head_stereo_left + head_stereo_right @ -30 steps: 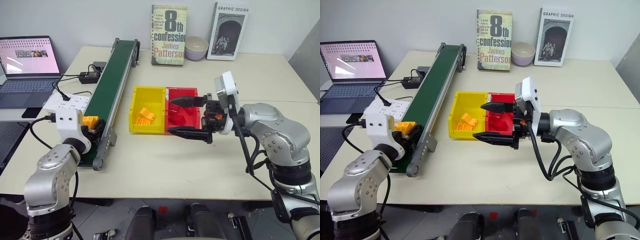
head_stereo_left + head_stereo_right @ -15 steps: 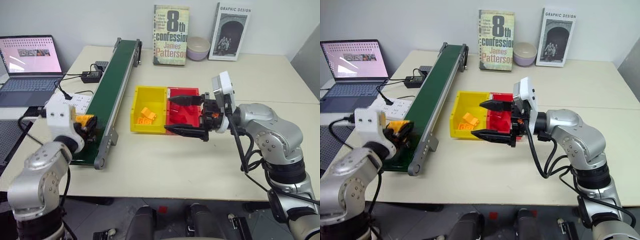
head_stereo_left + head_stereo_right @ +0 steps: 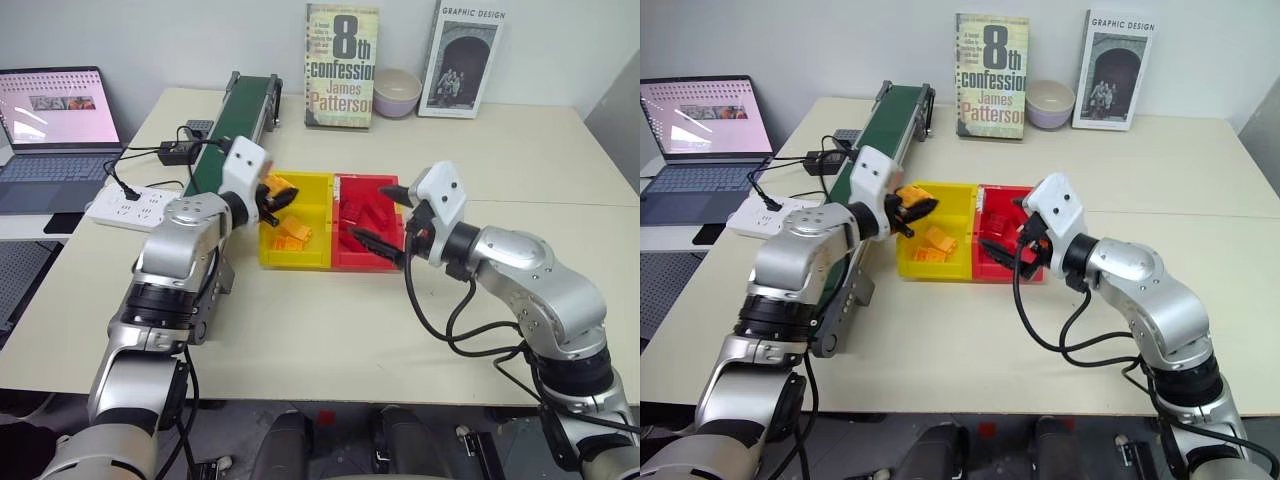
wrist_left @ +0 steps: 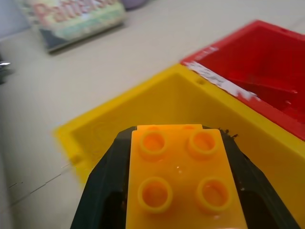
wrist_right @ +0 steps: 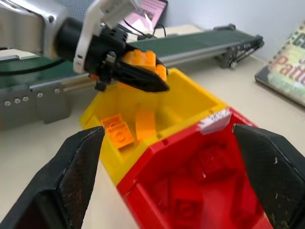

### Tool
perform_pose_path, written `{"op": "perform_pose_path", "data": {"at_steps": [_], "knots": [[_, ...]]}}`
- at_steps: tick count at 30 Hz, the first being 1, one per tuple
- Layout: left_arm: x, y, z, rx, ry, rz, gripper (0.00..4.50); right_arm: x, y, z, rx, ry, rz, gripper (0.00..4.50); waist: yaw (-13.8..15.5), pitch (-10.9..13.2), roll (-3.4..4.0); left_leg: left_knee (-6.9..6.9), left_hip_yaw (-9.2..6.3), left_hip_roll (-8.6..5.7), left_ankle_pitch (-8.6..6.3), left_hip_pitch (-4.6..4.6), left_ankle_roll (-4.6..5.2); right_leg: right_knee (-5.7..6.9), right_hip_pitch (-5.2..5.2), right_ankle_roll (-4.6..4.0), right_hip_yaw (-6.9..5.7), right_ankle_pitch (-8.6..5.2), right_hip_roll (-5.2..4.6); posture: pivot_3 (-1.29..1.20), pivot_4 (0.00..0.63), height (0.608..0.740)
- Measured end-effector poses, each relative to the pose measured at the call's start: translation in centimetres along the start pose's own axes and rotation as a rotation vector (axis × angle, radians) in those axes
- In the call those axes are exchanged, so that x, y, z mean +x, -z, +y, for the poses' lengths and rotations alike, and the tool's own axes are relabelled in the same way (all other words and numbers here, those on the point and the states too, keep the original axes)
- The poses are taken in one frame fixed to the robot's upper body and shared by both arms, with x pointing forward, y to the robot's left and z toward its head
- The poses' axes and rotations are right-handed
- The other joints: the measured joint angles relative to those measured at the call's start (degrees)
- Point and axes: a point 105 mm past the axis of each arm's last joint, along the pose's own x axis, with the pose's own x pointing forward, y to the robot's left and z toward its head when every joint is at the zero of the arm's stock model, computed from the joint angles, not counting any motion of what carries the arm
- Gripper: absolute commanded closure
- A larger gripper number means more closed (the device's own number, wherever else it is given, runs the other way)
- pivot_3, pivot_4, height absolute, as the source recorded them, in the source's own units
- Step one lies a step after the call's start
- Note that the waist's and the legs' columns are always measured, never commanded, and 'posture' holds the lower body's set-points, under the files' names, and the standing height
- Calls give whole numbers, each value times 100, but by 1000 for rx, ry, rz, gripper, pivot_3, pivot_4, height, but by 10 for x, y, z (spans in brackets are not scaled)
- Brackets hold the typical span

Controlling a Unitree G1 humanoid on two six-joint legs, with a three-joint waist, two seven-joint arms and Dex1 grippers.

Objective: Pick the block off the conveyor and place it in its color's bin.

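Observation:
My left gripper (image 3: 282,193) is shut on the yellow-orange studded block (image 4: 178,179) and holds it in the air over the left edge of the yellow bin (image 3: 297,262). Two or three more orange bricks (image 3: 292,231) lie inside that bin. The joined red bin (image 3: 366,263) holds red bricks (image 5: 190,200). My right gripper (image 3: 384,216) hangs open over the red bin with nothing between its fingers. The dark green conveyor (image 3: 236,118) runs along the left of the bins, and my left arm covers its near half.
A laptop (image 3: 55,120), a white power strip (image 3: 135,205) and a black adapter with cables (image 3: 180,152) lie left of the conveyor. Two books (image 3: 338,65) (image 3: 465,60) and a bowl (image 3: 392,95) stand at the table's back edge.
My left arm lifted the block off the conveyor's near end and carried it forward and right to the yellow bin. My right gripper turned clearly and stayed open over the red bin.

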Motion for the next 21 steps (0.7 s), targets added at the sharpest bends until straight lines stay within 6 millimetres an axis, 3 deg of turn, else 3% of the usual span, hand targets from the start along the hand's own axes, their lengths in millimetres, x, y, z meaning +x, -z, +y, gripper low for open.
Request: {"op": "perform_pose_path", "data": {"at_steps": [1, 7, 12, 16, 17, 21], "knots": [[2, 1, -2, 1, 19, 0, 2229, -1, -2, 0, -2, 8, -2, 0, -9, 0, 0, 1, 1, 0, 0, 0, 0, -1, 0, 1, 0, 0, 0, 0, 150, 740], [5, 3, 0, 21, 52, 7, 1468, -5, 4, 2, 35, 37, 23, 0, 8, 0, 0, 8, -7, 0, 1, 4, 0, 5, 7, 3, -4, 0, 1, 0, 150, 740], [5, 2, 1, 21, 67, 8, 429, -8, 2, -2, 50, 53, 16, 0, 8, 0, 0, 10, -6, -1, 1, 4, 0, 4, 8, 6, -4, 2, 1, 0, 150, 740], [2, -7, 5, 31, 60, -18, 3, -9, 2, -3, 48, 51, 18, 0, 2, 0, 0, 9, -6, 0, 1, 3, 0, 4, 7, 6, -3, 2, 1, 0, 150, 740], [-3, -11, 7, 44, 55, -29, 3, -9, 1, -3, 42, 41, 20, 0, -8, 0, 0, 9, -4, 1, 1, 3, 0, 4, 6, 6, -1, 2, 2, 0, 150, 740], [-64, -13, 17, 136, 109, 44, 3, -20, -4, -21, 8, -26, 45, 0, -145, 3, 3, -1, -5, 6, 0, 9, 0, 4, 5, 4, 4, 1, 2, 0, 150, 740]]}}
